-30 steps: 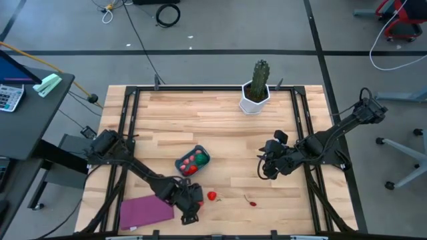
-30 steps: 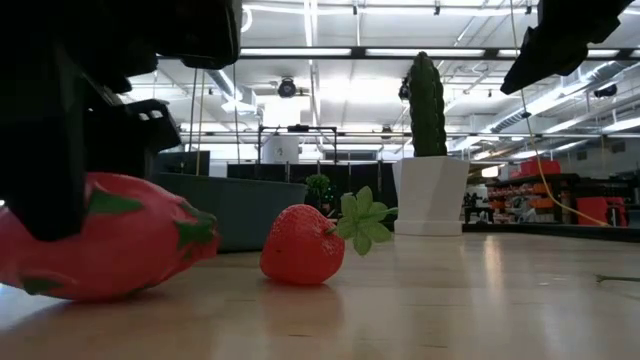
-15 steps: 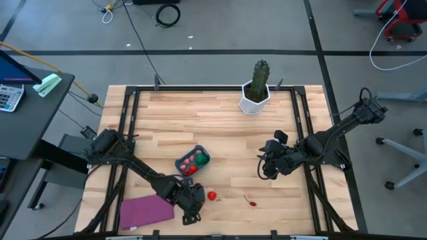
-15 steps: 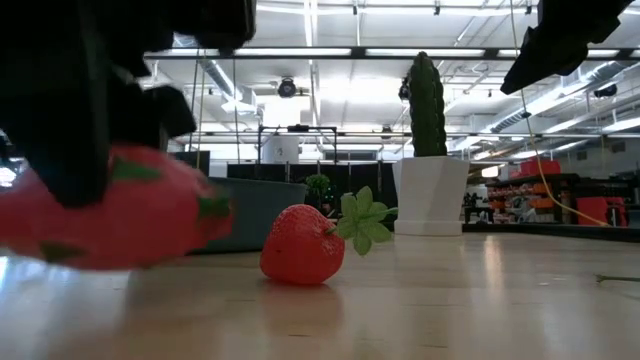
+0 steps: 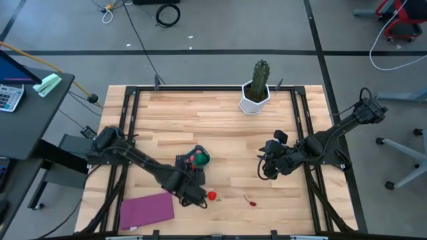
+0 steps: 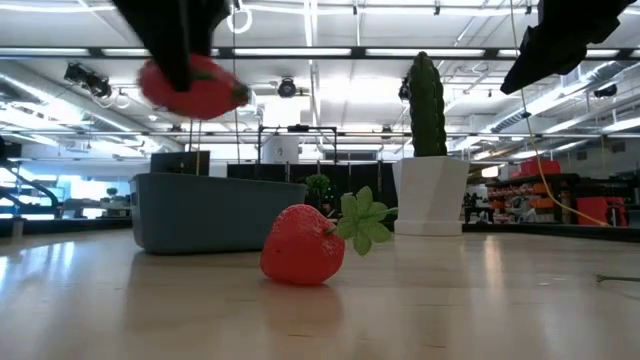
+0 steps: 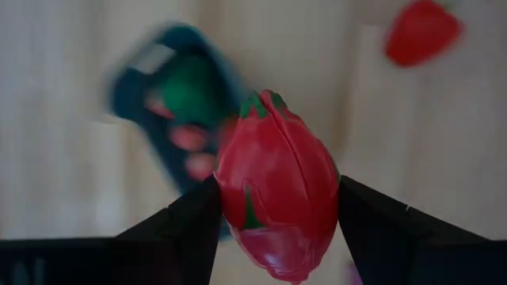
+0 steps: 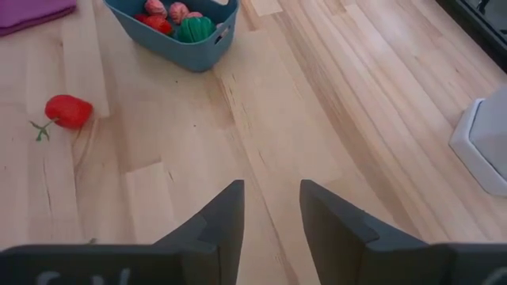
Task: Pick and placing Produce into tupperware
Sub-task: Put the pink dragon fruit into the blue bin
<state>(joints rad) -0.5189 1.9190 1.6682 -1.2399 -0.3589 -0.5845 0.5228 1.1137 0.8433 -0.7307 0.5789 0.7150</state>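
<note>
My left gripper (image 5: 193,195) is shut on a red toy fruit with green flecks (image 7: 273,190), which hangs high above the table in the low view (image 6: 190,85). It hovers near the teal tupperware (image 5: 193,160) (image 6: 215,212) (image 7: 170,103), which holds pink, red and green pieces. A red strawberry (image 5: 211,196) (image 6: 303,245) (image 8: 67,111) lies on its side on the wood, next to the tupperware. My right gripper (image 5: 265,167) (image 8: 269,214) waits open over bare wood at the table's right. My left gripper pinches the red fruit across its widest part (image 7: 230,198), one finger on each side. The fingers (image 7: 178,226) come from above, pointing down. The fruit is lifted clear of the table, its green-tipped end (image 7: 257,103) pointing past the fingertips.
A purple mat (image 5: 145,210) lies at the near left edge. A cactus in a white pot (image 5: 256,87) (image 6: 428,140) stands at the far edge. A tiny red piece with a stem (image 5: 251,200) lies right of the strawberry. Black rails frame the tabletop.
My left gripper has risen and moved from the near edge toward the tupperware, having closed on the red fruit. The fruit, which rested on the table a second ago, is now lifted well clear. The strawberry has stayed where it was.
</note>
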